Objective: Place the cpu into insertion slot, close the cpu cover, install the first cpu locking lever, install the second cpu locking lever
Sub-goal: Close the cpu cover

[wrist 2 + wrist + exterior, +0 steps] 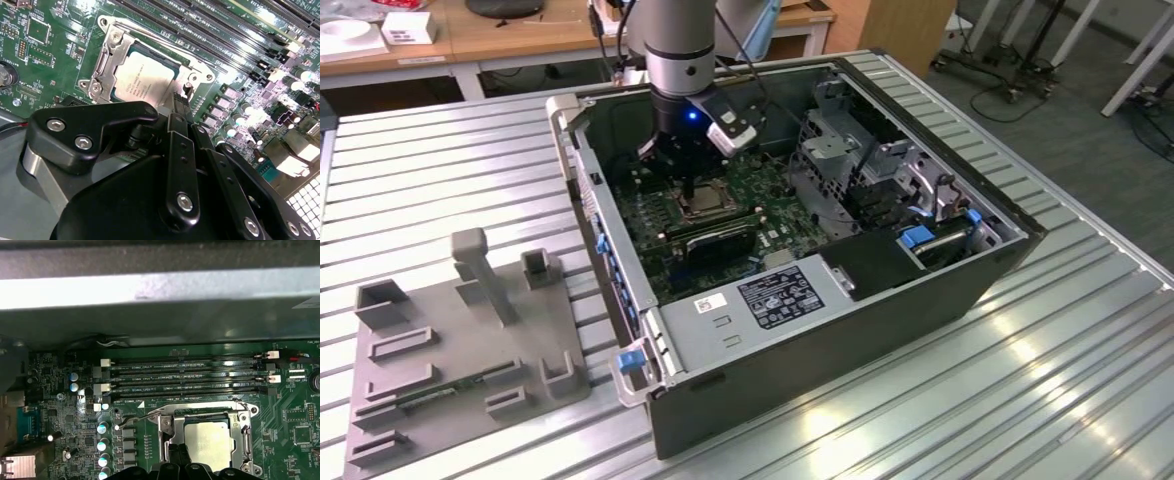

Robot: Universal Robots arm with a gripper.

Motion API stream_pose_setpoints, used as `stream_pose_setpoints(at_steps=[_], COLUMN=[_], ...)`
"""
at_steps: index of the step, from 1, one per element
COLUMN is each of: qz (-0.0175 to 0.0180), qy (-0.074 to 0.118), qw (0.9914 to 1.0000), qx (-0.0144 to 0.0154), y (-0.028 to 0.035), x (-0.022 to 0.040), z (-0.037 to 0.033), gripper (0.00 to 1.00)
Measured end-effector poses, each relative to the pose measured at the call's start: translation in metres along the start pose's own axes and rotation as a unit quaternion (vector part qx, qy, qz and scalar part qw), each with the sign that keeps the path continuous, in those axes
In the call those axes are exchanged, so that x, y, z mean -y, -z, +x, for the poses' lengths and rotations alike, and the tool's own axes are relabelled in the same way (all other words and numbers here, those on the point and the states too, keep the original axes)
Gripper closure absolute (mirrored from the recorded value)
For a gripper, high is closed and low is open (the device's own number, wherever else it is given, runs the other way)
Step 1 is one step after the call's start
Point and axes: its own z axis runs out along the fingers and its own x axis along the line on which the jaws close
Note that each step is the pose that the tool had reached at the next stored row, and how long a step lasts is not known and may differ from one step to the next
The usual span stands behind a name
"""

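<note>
Tan-silver cpu [147, 82]: judged light, stiff, delicate underneath; best taken by its edges. Seated flat in the insertion slot [160, 52] on the green board [50, 65], cpu cover [194, 67] lying round it. My end effector [182, 100], pinched narrow, hangs at the slot's edge.

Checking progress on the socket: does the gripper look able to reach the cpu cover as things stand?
Probably yes: the gripper hangs right beside the cpu cover, inside the open computer case, with nothing visible between them.

cpu [209, 442] in insertion slot [164, 438] (green board [295, 440])
</note>
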Motion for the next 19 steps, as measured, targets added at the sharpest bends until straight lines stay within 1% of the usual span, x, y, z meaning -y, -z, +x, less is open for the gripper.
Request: stream_pose_setpoints(at_steps=[12, 16, 19], qz=[0.0, 0.0, 0.0002], qy=[0.0, 0.0, 0.0], qw=[1.0, 1.0, 1.0], qx=[0.0, 0.0001, 0.0001], y=[-0.0005, -0.0004, -0.0023], x=[0.0, 0.0005, 0.0006], z=[0.0003, 0.0023, 0.0025], gripper=[0.9, 0.9, 0.9])
